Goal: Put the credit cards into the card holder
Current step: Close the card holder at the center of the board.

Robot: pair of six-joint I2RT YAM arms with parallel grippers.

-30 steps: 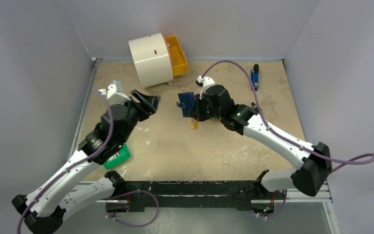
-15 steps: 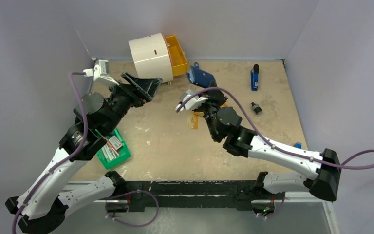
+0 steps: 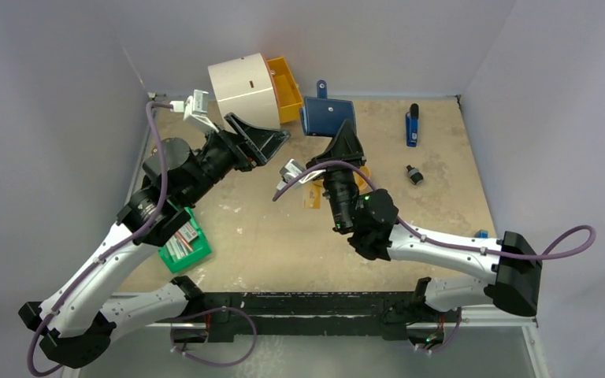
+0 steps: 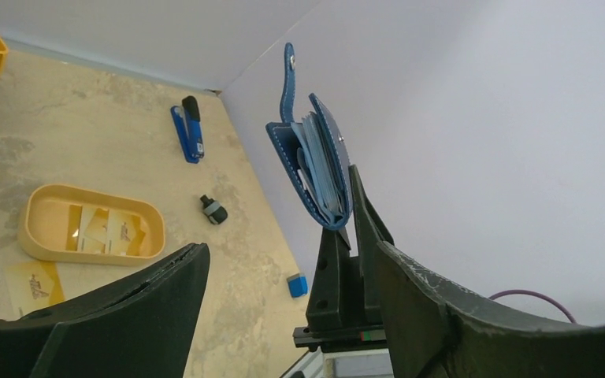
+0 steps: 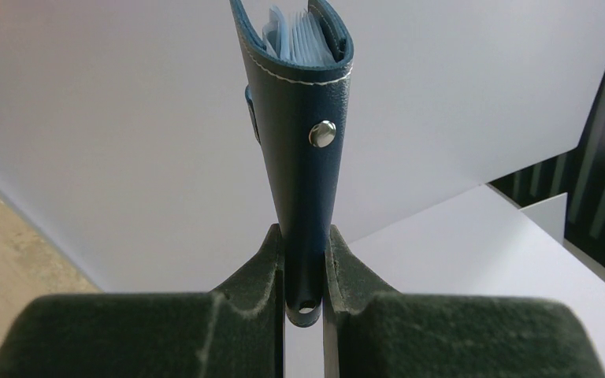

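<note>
My right gripper (image 5: 305,236) is shut on the lower edge of the card holder (image 5: 303,150), a navy folding wallet held upright in the air, its snap tab up and pale pockets showing at the top. The overhead view has the card holder (image 3: 327,116) above the right gripper (image 3: 345,140), near the back of the table. My left gripper (image 4: 291,250) is open and holds nothing, a short way left of the card holder (image 4: 315,169). Credit cards (image 4: 104,228) lie in the orange oval tray (image 4: 39,236). One more card (image 3: 313,197) lies loose on the table.
A white round cabinet (image 3: 243,93) with an open orange drawer (image 3: 289,85) stands at the back. A green box (image 3: 183,246) lies by the left arm. A blue stapler (image 3: 412,124), a small black part (image 3: 414,175) and a small blue block (image 4: 297,285) lie on the right.
The right arm swung the card holder up and toward the back, turning it upright. The left gripper opened wider and moved back and to the right, toward the holder.
</note>
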